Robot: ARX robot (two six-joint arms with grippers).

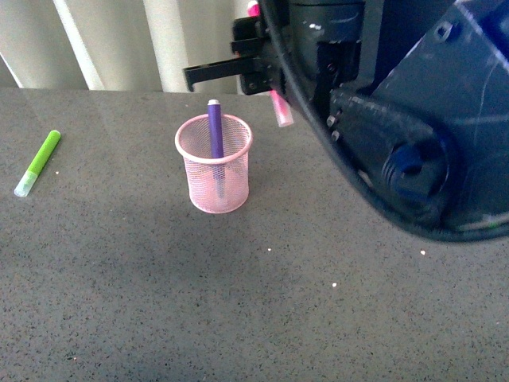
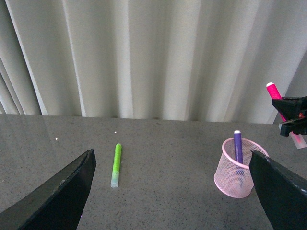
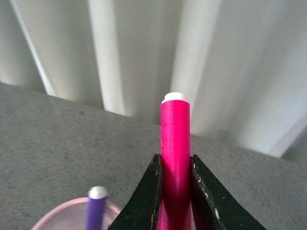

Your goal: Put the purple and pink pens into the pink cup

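The pink cup (image 1: 213,162) stands upright on the grey table, with the purple pen (image 1: 215,129) standing inside it. Both show in the left wrist view too, the cup (image 2: 237,170) and the purple pen (image 2: 237,146). My right gripper (image 1: 262,72) is shut on the pink pen (image 3: 174,143), held nearly upright in the air above and to the right of the cup, clear cap end (image 1: 281,110) down. The pink pen also shows in the left wrist view (image 2: 278,103). My left gripper (image 2: 170,191) is open and empty, well above the table.
A lime-green marker (image 1: 38,162) lies on the table at the left, also in the left wrist view (image 2: 116,164). White curtains (image 2: 144,57) hang behind the table's far edge. My right arm's dark body (image 1: 413,119) fills the upper right of the front view.
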